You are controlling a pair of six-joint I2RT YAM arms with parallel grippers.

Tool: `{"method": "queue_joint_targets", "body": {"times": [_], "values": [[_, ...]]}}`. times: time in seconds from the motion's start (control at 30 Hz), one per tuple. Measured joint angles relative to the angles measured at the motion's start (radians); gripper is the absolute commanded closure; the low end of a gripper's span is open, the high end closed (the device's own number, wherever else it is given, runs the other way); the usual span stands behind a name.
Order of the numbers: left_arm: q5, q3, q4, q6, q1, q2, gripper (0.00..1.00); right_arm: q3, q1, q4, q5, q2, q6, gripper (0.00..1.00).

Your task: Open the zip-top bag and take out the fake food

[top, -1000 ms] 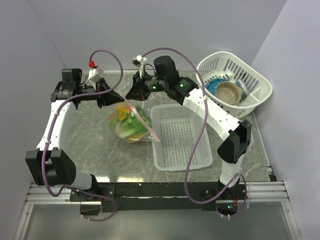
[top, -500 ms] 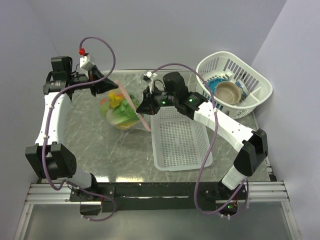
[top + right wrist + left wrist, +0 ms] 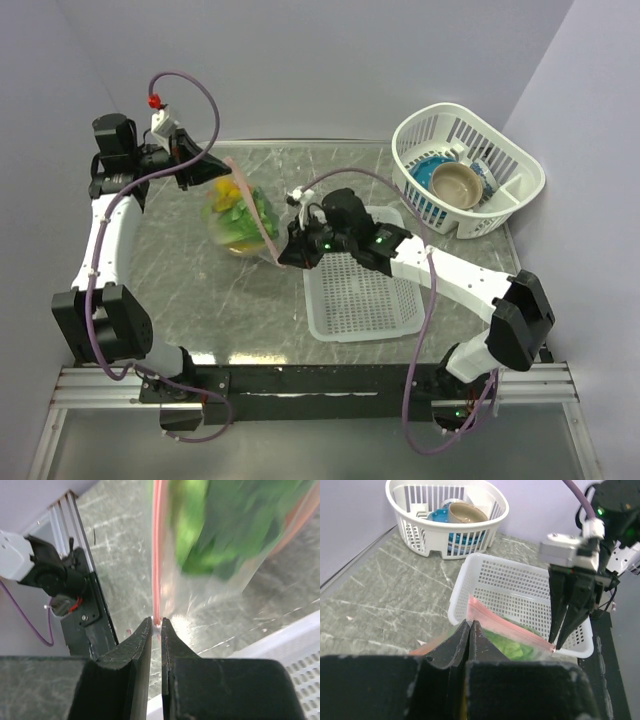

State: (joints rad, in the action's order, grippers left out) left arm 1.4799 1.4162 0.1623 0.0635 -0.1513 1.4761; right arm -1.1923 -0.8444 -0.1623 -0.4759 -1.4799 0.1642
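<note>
Between the two arms, just left of the perforated tray (image 3: 360,335), we find the zip-top bag (image 3: 245,228) strung out by its pink zip strip (image 3: 253,206). The left tool (image 3: 470,625) is clamped tight on the strip's far end, jaws pressed together with only plastic between them. The right tool (image 3: 156,622) pinches the near end likewise, its jaws parted by no more than the strip's thickness. Whether the bag's bottom rests on the surface (image 3: 180,285) we cannot tell.

Status of work: both holds are made, and we judge the opening step to be in hand but not complete. From the right wrist the strip reads as one unbroken line, and we see no parted mouth. The fake food (image 3: 232,205) is all inside, with green lettuce (image 3: 220,535) and a yellow piece showing through the film. No piece is out, as far as we can see. Outstanding: part the seal, then remove every piece.
</note>
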Motion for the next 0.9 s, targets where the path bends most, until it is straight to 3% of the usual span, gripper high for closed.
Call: {"method": "queue_joint_targets", "body": {"times": [0.1,0.27,0.3,0.33,0.53,0.73,0.9], "values": [[0.019,0.0,0.002,-0.025,-0.039,0.0,0.96,0.018,-0.042,0.026,0.045,0.0,-0.001,0.94],[0.032,0.0,0.073,0.009,-0.115,-0.001,0.93,0.008,-0.062,0.06,0.095,-0.006,-0.002,0.6],[0.021,0.0,0.089,0.029,-0.124,-0.002,0.93,-0.001,-0.063,0.04,0.104,-0.01,0.002,0.49],[0.014,-0.003,0.11,0.054,-0.134,-0.005,0.92,-0.002,-0.065,0.024,0.125,-0.014,0.002,0.46],[-0.017,-0.179,0.167,0.149,-0.153,-0.125,0.91,-0.043,-0.072,-0.025,0.276,-0.026,0.006,0.44],[-0.003,-0.415,0.011,0.02,-0.15,-0.288,0.89,-0.096,-0.071,0.067,0.406,-0.042,0.039,0.48],[0.0,-0.451,-0.06,-0.042,-0.148,-0.319,0.89,-0.096,-0.069,0.104,0.423,-0.042,0.079,0.57]]}}
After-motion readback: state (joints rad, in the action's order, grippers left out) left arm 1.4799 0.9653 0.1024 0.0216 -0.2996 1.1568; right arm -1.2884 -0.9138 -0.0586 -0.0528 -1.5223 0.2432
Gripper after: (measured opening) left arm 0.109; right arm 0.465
